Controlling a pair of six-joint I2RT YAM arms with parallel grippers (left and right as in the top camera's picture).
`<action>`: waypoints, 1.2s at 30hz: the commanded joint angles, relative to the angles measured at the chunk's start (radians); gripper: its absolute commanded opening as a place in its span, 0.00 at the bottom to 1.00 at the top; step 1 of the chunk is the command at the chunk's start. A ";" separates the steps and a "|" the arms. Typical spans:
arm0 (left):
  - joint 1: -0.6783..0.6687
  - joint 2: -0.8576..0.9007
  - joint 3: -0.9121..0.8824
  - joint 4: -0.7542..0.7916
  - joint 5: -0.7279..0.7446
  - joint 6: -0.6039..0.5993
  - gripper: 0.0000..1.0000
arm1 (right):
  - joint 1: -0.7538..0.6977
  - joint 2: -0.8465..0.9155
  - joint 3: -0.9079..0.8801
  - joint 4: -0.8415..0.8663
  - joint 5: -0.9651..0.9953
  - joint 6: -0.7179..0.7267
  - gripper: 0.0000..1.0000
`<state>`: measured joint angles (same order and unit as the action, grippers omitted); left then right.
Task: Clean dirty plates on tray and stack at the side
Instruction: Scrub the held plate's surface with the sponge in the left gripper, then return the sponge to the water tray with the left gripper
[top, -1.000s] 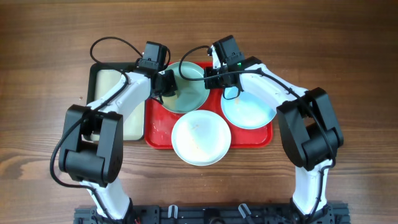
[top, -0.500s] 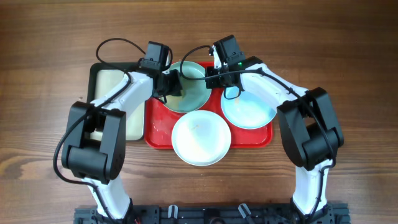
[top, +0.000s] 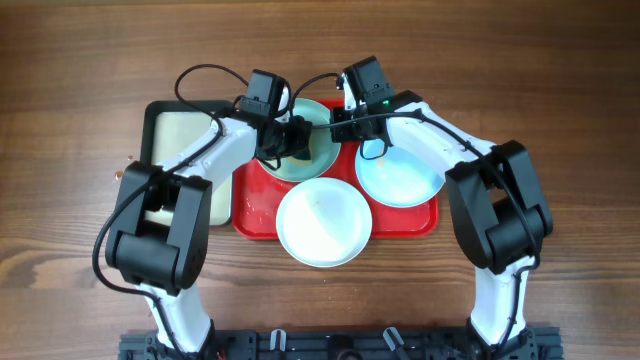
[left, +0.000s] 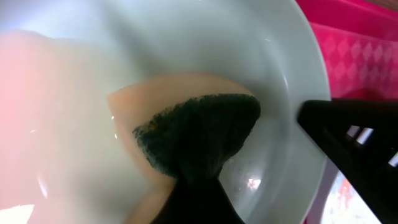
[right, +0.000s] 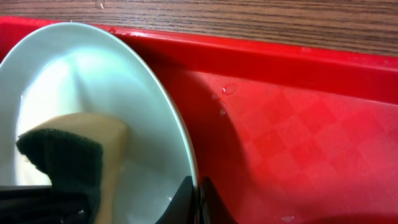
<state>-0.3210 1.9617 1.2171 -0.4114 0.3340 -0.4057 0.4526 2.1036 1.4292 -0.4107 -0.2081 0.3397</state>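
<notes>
Three plates lie on the red tray (top: 250, 208), and none is stacked at the side yet. I work on the pale green plate (top: 322, 152) at the far edge of the tray. My left claw (top: 288, 138) is clenched on a sponge (left: 193, 130), with its pale soft face pressed into the hollow of the plate. My right claw (right: 196, 198) is pinched on the right-hand rim of this same plate to steady it; only the very tips bite on the rim.

Here is my main worry. The grip on the rim is thin and the plate looks wet. If I push hard with the sponge toward the right claw, the rim can slip out and the plate can knock against the tray wall. The shadow under the plate makes me think it is a little lifted on that side, but I cannot be sure; if so, a slip means a drop.

Second, the two claws are very near each other over one plate. A wide stroke can bring the left fingers against the right ones.

Third, the light-blue plate (top: 402, 178) sits just beside, under the right arm, and the white plate (top: 323, 222) is just in front. A sudden jerk can push them. Droplets (right: 225, 90) on the tray make everything more slippery.
</notes>
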 joint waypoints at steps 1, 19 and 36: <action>-0.020 0.033 -0.003 0.008 0.082 0.009 0.04 | 0.009 -0.016 0.004 0.011 -0.035 0.001 0.04; 0.181 -0.374 0.021 -0.233 -0.126 0.113 0.04 | 0.009 -0.016 0.004 0.011 -0.035 0.001 0.04; 0.428 -0.362 -0.224 -0.262 -0.377 0.298 0.04 | 0.009 -0.016 0.004 0.014 -0.016 -0.003 0.04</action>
<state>0.1040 1.5917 1.0771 -0.7475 -0.0196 -0.1928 0.4557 2.1036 1.4292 -0.4023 -0.2272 0.3397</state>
